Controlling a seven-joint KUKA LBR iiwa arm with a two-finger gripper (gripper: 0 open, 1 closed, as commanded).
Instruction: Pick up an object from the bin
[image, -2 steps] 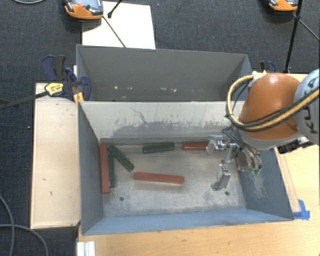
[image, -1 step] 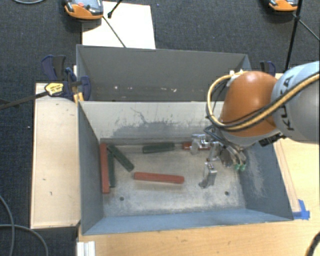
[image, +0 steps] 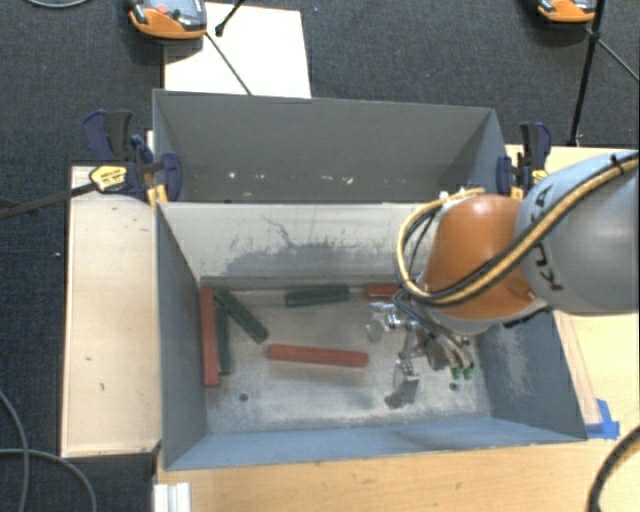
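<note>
My gripper (image: 404, 388) hangs low over the bin floor at the front right, under the orange wrist cover. Nothing shows in it. A flat red bar (image: 316, 355) lies on the floor just to its left, its right end close to the gripper. Against the foot of the back wall lies a dark green bar (image: 317, 296). Right of that bar is a short red piece (image: 381, 291), partly hidden by the wrist. A small green bit (image: 461, 374) shows beside the gripper body; I cannot tell what it is.
Along the left wall lies a long red bar (image: 209, 335) with a dark green bar (image: 224, 345) beside it. Another dark green bar (image: 241, 316) lies slanted near them. The arm and its cables cover the bin's right side.
</note>
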